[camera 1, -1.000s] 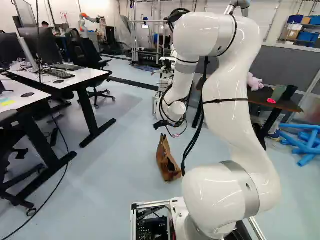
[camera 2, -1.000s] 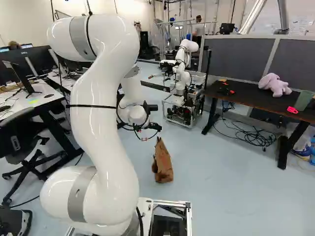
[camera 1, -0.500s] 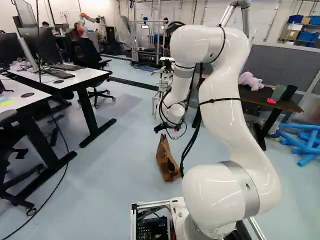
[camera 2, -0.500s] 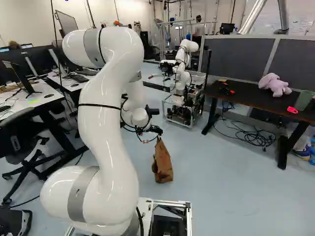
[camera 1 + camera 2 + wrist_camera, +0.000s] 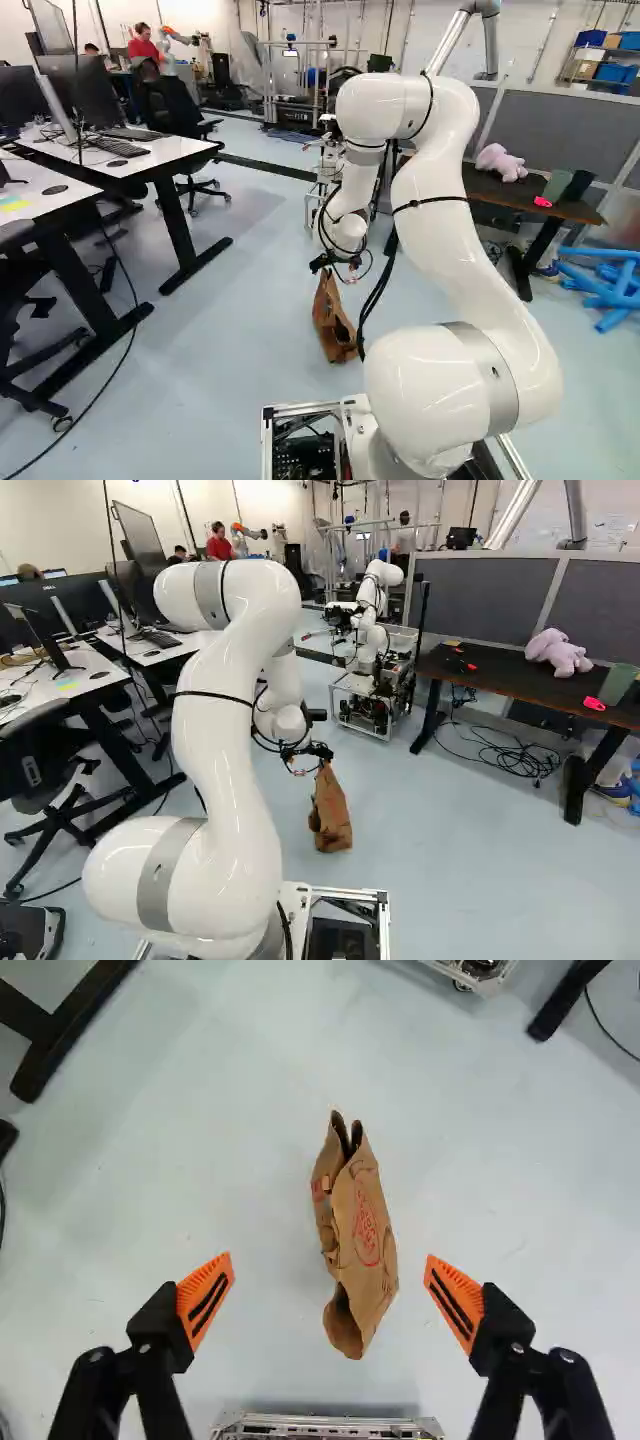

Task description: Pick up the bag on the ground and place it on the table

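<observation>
In the right base view my gripper (image 5: 318, 752) hangs low over the floor, just above the top of the brown paper bag (image 5: 330, 818). The left base view has the crumpled bag (image 5: 334, 322) leaning on the grey floor, beneath the gripper. Seen from the wrist, the gripper (image 5: 329, 1260) is open, its orange pads wide apart. The bag (image 5: 370, 1235) lies ahead of and between them in that view, with floor showing on both sides and neither finger touching it. The dark table (image 5: 500, 685) stands at the right of the right base view.
A pink plush toy (image 5: 560, 653), a green cup (image 5: 618, 684) and small red items are on the dark table. Another robot (image 5: 372, 680) stands beyond the bag. White desks (image 5: 165, 160) line the left. Cables (image 5: 505, 755) lie under the dark table; blue tubes (image 5: 605, 285) are beside it.
My arm has moved almost straight down, bringing the gripper lower over the top of the bag. The bag has not moved on the floor, and the base has stayed put.
</observation>
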Motion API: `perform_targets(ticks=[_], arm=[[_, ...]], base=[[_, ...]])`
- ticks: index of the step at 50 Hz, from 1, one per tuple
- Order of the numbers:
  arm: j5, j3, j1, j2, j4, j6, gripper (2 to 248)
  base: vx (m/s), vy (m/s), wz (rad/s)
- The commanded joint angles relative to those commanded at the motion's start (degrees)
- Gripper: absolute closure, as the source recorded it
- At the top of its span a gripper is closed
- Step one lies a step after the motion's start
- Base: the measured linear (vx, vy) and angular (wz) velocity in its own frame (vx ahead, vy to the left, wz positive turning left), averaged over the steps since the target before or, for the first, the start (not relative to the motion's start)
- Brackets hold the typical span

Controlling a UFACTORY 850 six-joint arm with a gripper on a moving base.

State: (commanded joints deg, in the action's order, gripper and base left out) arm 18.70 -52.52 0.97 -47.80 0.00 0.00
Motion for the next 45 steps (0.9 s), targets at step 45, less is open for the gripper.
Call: perform_targets(ticks=[45], arm=[[-3.6,-10.5,-1.0,-11.5,0.0,0.0,3]], base=[[0.0,0.0,0.0]])
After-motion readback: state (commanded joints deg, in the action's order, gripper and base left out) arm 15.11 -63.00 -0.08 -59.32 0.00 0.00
